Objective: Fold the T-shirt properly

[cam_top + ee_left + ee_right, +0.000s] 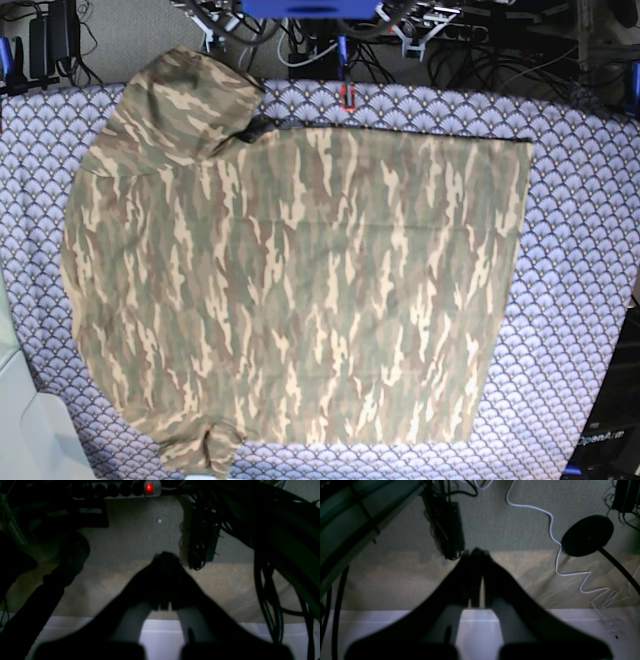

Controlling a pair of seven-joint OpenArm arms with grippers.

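Lying spread flat across the middle of the base view, the T-shirt [300,290], covering most of the purple fan-patterned tablecloth [585,230], one sleeve reaching toward the upper left of the frame, another bunching at the lower left edge. Pointing at carpeted floor [135,537] in the centre of its wrist view, the left gripper [163,556], jaws pressed together, holding nothing. Hanging likewise over the floor, the right gripper [475,552], fingers closed and empty, a white cable [552,532] trailing at the upper right.
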